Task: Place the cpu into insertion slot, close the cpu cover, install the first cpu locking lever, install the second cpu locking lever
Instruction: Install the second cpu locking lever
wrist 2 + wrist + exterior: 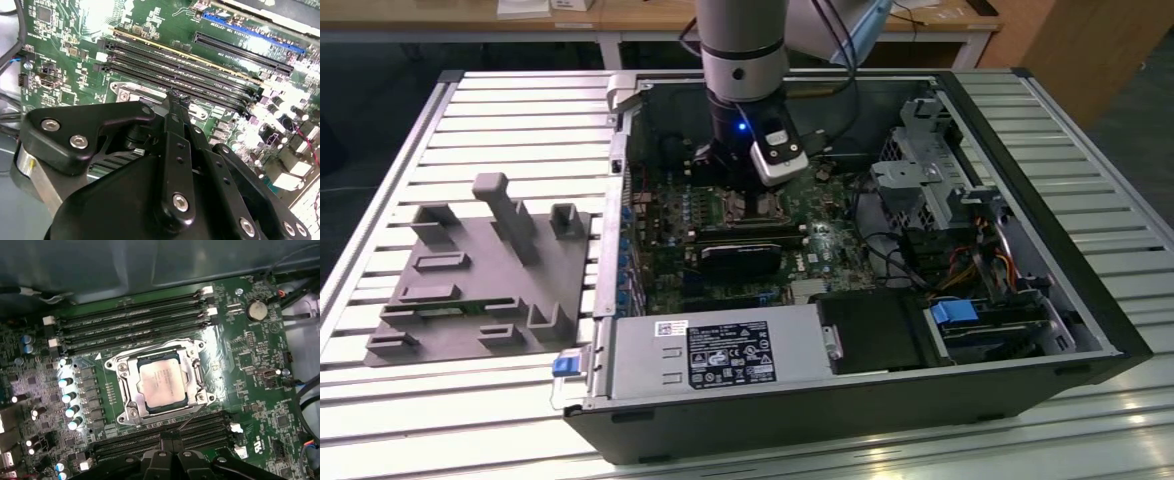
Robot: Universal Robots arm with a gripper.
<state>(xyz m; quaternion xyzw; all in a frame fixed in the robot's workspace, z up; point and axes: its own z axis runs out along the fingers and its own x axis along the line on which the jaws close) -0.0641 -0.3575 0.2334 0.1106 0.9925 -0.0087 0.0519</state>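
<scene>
Exterior view: arm is hanging over the open case, gripper (757, 196) above the motherboard; finger state unclear. First wrist view: cpu (162, 381) is sitting in insertion slot (131, 412), cpu cover (194, 374) is lying over it. Chip looks light, rigid, fragile; handle by edges only.

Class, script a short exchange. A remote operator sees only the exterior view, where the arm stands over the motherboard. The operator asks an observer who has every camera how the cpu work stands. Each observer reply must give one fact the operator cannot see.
Operator: The arm blocks the insertion slot in my view. Is the cpu in it?
Observer: Yes. In the first wrist view the cpu lies flat inside the slot, metal top up.
Operator: And the cpu cover?
Observer: The cpu cover lies down around the chip, whose top shows through the cover's cut-out.
</scene>
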